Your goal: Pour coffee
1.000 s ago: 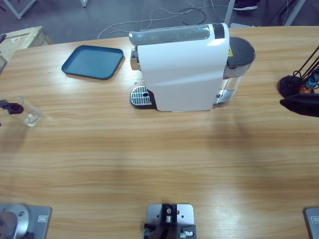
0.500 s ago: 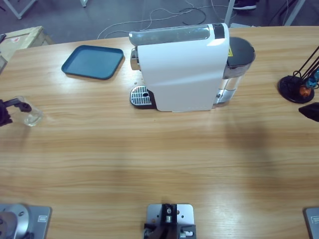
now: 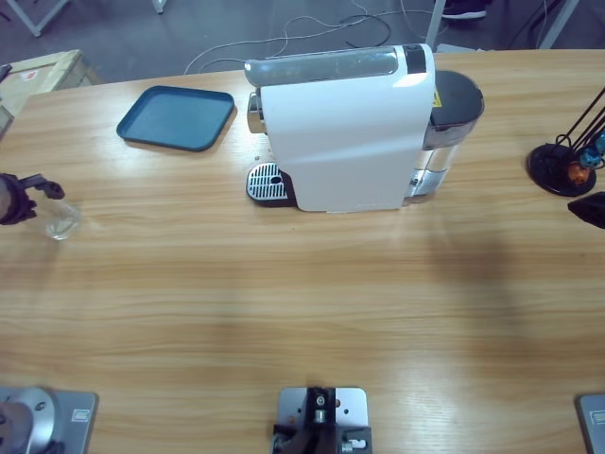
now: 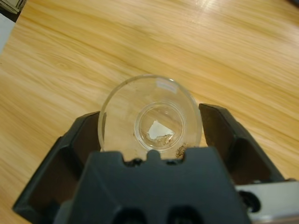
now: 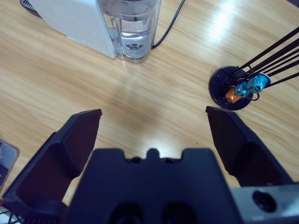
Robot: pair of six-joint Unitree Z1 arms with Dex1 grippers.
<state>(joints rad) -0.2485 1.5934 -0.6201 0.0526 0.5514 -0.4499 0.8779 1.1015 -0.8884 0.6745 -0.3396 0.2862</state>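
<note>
Glass [image 3: 60,222] stands near the left edge of the wooden bench [image 3: 302,293], a small clear drinking glass with the left hand [image 3: 24,197] at it. In the left wrist view the left hand [image 4: 152,128] has its black jaws spread, one on either side of the glass [image 4: 150,116], and whether they touch its wall cannot be told. At the bottom of the glass lies a small pale patch with a few dark specks beside it.

Well apart from the glass, toward the far side of the bench, stands the white coffee machine [image 3: 345,132], with its perforated drip tray [image 3: 267,183] facing left and a clear water tank [image 3: 444,132] at its right end. A dark blue tray [image 3: 177,117] lies left of the machine, between it and the far left corner.

The right hand [image 3: 588,208] shows only as a dark tip at the right edge, just beside a black round stand [image 3: 560,168] with thin black rods. In the right wrist view the right hand [image 5: 152,123] is spread wide over bare wood, with the water tank [image 5: 132,28] and the stand [image 5: 233,88] beyond it.
</note>
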